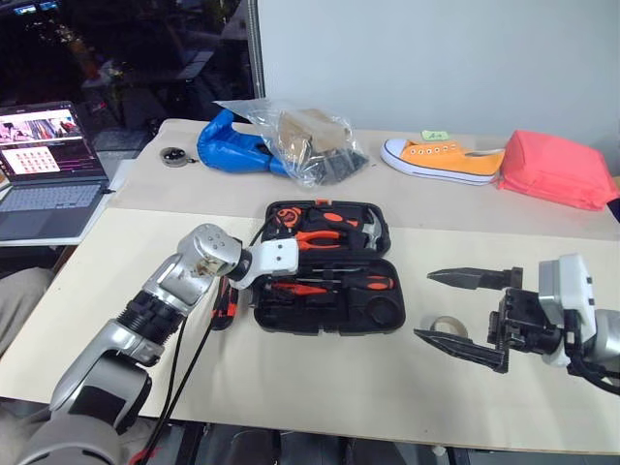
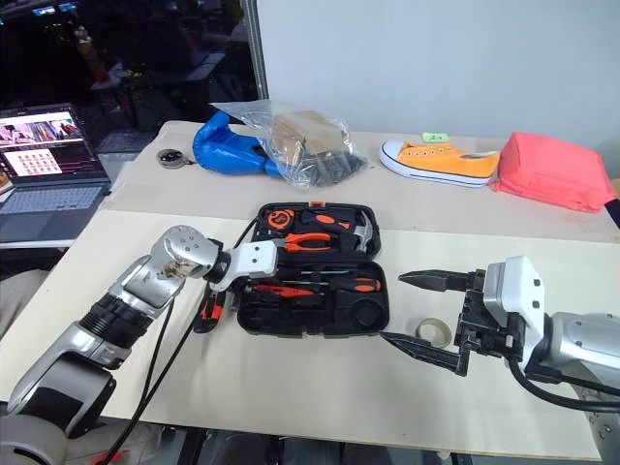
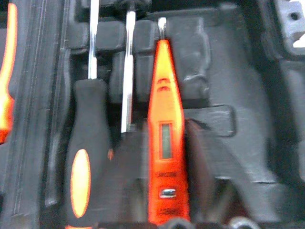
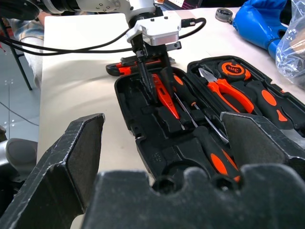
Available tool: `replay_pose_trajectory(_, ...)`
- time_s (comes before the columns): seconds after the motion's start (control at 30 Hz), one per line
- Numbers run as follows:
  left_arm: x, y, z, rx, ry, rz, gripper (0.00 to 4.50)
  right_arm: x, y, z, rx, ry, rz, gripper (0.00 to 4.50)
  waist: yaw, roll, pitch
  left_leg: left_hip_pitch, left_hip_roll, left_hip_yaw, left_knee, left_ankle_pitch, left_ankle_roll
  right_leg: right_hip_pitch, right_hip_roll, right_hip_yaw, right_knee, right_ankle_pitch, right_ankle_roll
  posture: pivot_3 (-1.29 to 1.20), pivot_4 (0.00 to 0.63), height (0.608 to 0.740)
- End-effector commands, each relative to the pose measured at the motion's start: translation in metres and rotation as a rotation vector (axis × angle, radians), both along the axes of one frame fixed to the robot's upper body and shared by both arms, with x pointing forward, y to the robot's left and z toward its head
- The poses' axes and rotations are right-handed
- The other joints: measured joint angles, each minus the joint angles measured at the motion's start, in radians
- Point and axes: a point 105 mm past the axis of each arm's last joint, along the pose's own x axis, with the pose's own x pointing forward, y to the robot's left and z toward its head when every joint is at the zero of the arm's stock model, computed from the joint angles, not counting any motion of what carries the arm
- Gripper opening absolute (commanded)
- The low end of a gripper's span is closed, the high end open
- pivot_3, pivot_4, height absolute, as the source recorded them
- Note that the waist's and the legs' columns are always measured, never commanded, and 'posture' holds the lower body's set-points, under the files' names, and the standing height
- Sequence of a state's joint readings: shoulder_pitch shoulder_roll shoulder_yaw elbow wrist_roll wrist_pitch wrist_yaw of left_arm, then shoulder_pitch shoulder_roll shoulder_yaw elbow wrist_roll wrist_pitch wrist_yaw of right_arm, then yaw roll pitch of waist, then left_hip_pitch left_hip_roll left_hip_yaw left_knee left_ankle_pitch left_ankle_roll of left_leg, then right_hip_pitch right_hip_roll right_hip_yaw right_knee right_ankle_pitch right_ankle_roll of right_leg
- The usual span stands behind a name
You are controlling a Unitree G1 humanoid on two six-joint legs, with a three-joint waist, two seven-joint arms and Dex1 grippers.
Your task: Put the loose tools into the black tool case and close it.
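Observation:
The black tool case (image 1: 373,320) lies open in the middle of the table. Its front half holds two screwdrivers (image 4: 209,151) with orange-black handles and the slim orange tester screwdriver (image 3: 164,138). My left gripper (image 4: 159,90) points down into that half, open, with a finger (image 3: 212,171) on either side of the tester, which rests in its recess. The orange-black utility knife (image 1: 225,308) lies on the table just left of the case. The tan tape ring (image 1: 448,326) sits on the table right of the case. My right gripper (image 1: 460,308) hovers wide open, the ring showing between its fingers.
The case's rear half holds orange-handled pliers (image 1: 320,237), a hammer (image 1: 366,231) and a tape measure (image 4: 232,69). At the table's back lie a blue boxing glove, a clear plastic bag (image 1: 305,140), an orange shoe (image 1: 441,157) and a red pouch (image 1: 557,167). A laptop (image 1: 44,165) stands far left.

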State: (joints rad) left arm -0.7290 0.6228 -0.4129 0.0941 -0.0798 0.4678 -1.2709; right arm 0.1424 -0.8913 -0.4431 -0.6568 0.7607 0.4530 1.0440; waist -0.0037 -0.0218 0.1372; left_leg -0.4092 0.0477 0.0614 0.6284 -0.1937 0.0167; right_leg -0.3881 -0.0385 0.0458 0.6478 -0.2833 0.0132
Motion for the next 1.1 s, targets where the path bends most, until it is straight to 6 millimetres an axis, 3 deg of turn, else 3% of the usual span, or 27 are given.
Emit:
replay_pose_trajectory(0.03, -0.001, 0.006, 0.044, -0.173, -0.026, 0.072, 2.78, 0.000, 0.000, 0.005, -0.001, -0.023, 0.015, 4.50, -0.001, 0.000, 0.000, 0.000, 0.000, 0.000, 0.000, 0.000, 0.000, 0.000, 0.000, 0.000, 0.000, 0.000, 0.000, 0.00, 0.150, 0.740)
replay_pose_trajectory(0.13, -0.001, 0.017, 0.055, -0.255, -0.009, 0.155, 2.09, 0.002, 0.002, 0.004, 0.004, -0.026, 0.021, 4.50, -0.005, 0.000, 0.000, 0.001, 0.000, 0.000, 0.001, 0.000, 0.000, 0.001, 0.000, 0.000, 0.000, 0.000, 0.000, 0.00, 0.150, 0.740)
replay_pose_trajectory(0.23, -0.003, 0.022, 0.060, -0.353, -0.023, 0.218, 1.00, 0.005, 0.002, 0.004, 0.007, -0.029, 0.028, 4.50, -0.010, 0.000, 0.000, 0.002, 0.000, 0.000, 0.000, 0.000, 0.000, 0.001, 0.000, 0.000, 0.001, 0.000, 0.000, 0.00, 0.150, 0.740)
replay_pose_trajectory(0.33, -0.005, 0.022, 0.049, -0.463, -0.033, 0.318, 0.01, 0.007, 0.003, 0.005, 0.008, -0.034, 0.031, 4.50, -0.008, 0.001, 0.000, 0.002, 0.000, 0.000, 0.001, 0.000, 0.000, 0.001, 0.000, 0.001, 0.001, 0.000, 0.000, 0.00, 0.150, 0.740)
replay_pose_trajectory(0.53, -0.009, 0.033, -0.013, -0.401, -0.041, 0.498, 0.01, 0.008, 0.003, 0.006, 0.006, -0.037, 0.033, 4.50, -0.006, 0.001, 0.000, 0.002, 0.001, -0.001, 0.000, 0.000, 0.000, 0.002, -0.002, 0.001, 0.001, 0.000, 0.000, 0.00, 0.150, 0.740)
replay_pose_trajectory(0.67, -0.023, 0.043, -0.061, -0.253, 0.012, 0.515, 0.01, 0.008, 0.001, 0.006, -0.005, -0.032, 0.029, 4.50, -0.006, 0.002, -0.002, 0.004, 0.001, -0.001, 0.000, 0.000, 0.000, 0.004, -0.002, 0.001, 0.001, 0.000, 0.000, 0.00, 0.150, 0.740)
replay_pose_trajectory(0.83, -0.028, 0.044, -0.081, -0.176, 0.031, 0.504, 0.01, 0.007, 0.000, 0.007, -0.018, -0.023, 0.030, 4.50, -0.007, 0.006, -0.007, 0.009, 0.001, 0.000, 0.000, 0.000, 0.000, 0.009, -0.003, 0.002, 0.001, 0.000, 0.000, 0.00, 0.150, 0.740)
replay_pose_trajectory(0.93, -0.024, 0.041, -0.072, -0.227, 0.004, 0.508, 0.01, 0.008, -0.003, 0.006, -0.019, -0.016, 0.002, 4.50, -0.009, 0.006, -0.008, 0.018, 0.001, 0.001, 0.000, 0.000, 0.000, 0.018, -0.005, 0.002, -0.001, -0.001, 0.002, 0.00, 0.150, 0.740)
replay_pose_trajectory(1.0, -0.022, 0.036, -0.048, -0.355, -0.018, 0.505, 0.01, 0.011, -0.006, 0.005, -0.016, -0.010, -0.039, 4.50, -0.010, 0.007, -0.008, 0.020, 0.002, 0.001, 0.000, 0.000, 0.000, 0.019, -0.005, 0.003, -0.001, -0.004, 0.007, 0.00, 0.150, 0.740)
replay_pose_trajectory(1.1, -0.035, 0.031, 0.008, -0.600, -0.087, 0.406, 0.01, 0.016, -0.016, -0.001, -0.056, -0.008, -0.155, 4.50, -0.011, 0.008, -0.008, 0.019, 0.002, 0.001, 0.000, 0.000, 0.000, 0.018, -0.005, 0.003, 0.000, -0.004, 0.007, 0.00, 0.150, 0.740)
